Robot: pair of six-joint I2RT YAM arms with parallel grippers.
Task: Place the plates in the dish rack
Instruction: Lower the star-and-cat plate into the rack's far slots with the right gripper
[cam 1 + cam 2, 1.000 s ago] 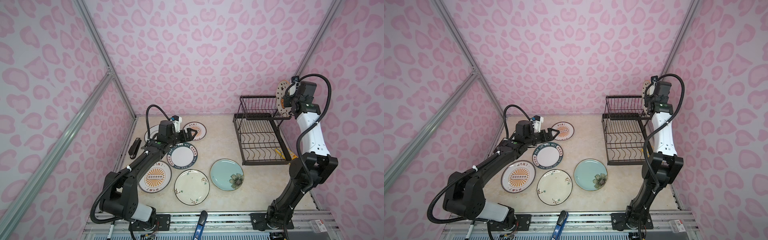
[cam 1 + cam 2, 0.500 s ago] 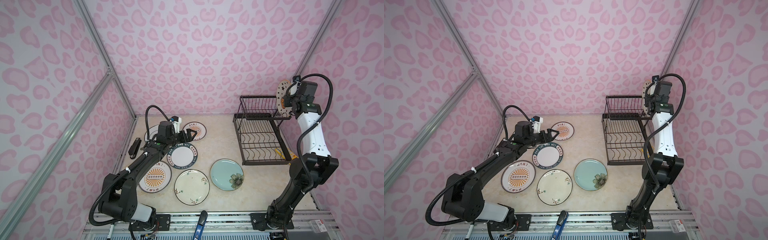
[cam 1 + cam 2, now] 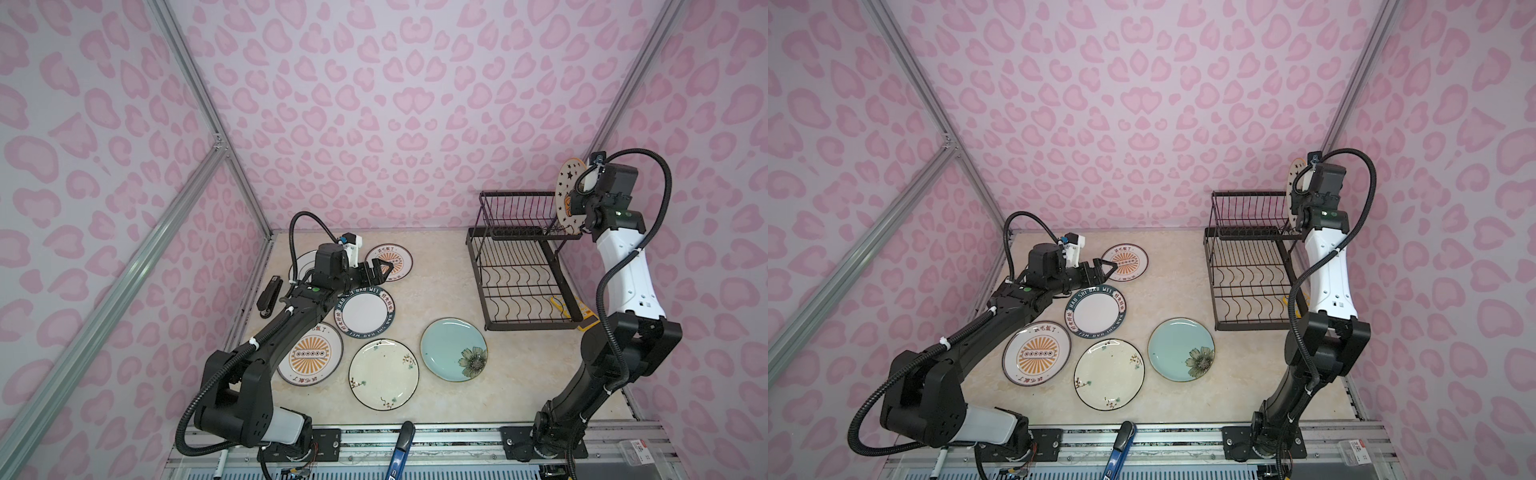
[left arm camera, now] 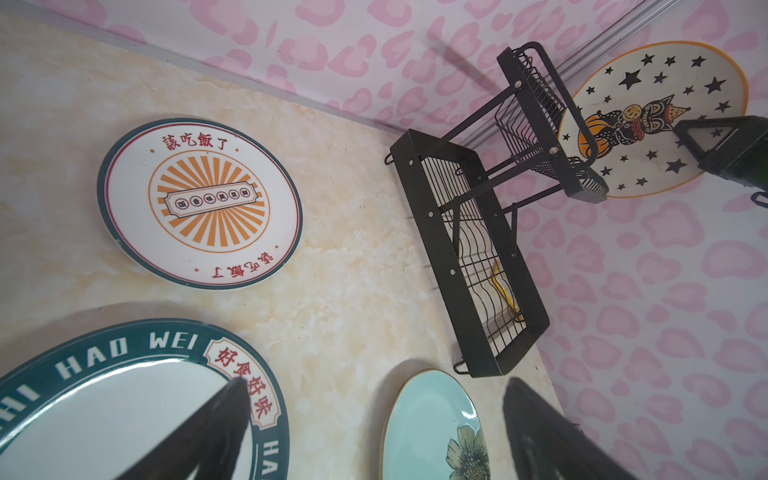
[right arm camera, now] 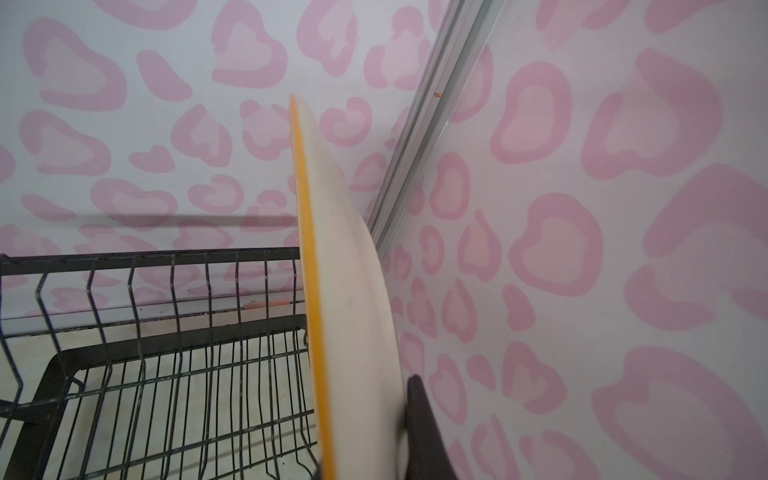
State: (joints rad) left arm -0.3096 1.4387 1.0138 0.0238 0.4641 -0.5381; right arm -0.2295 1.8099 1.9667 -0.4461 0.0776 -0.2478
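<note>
A: Where's the starry orange-rimmed plate (image 3: 565,187)?

B: Off the table, standing on edge. The right gripper (image 3: 578,203) is clamped on its rim and holds it at the right end of the dish rack (image 3: 519,286), level with the small upper tier (image 3: 515,212).

A: Is it touching the wire?

B: Hard to say. In the right wrist view the plate is edge-on just beside the tier's end rail, but the contact itself is hidden.

A: And the left gripper (image 3: 376,270)?

B: Jaws spread wide, nothing between them. It hovers well above the table (image 3: 432,286), between the far sunburst plate (image 3: 399,257) and the lettered plate (image 3: 365,311). In the left wrist view 1 finger (image 4: 220,419) shows across the lettered plate's rim.

A: The other plates?

B: 6 lie flat on the table, all left of the rack. Besides those 2, there are 4:
- the near sunburst plate (image 3: 311,353), partly under the left arm
- the cream sprigged plate (image 3: 383,374), at the front
- the pale blue flowered plate (image 3: 453,349), nearest the rack
- the white emblem plate (image 3: 302,266), at the back left, mostly hidden by the left wrist
</note>
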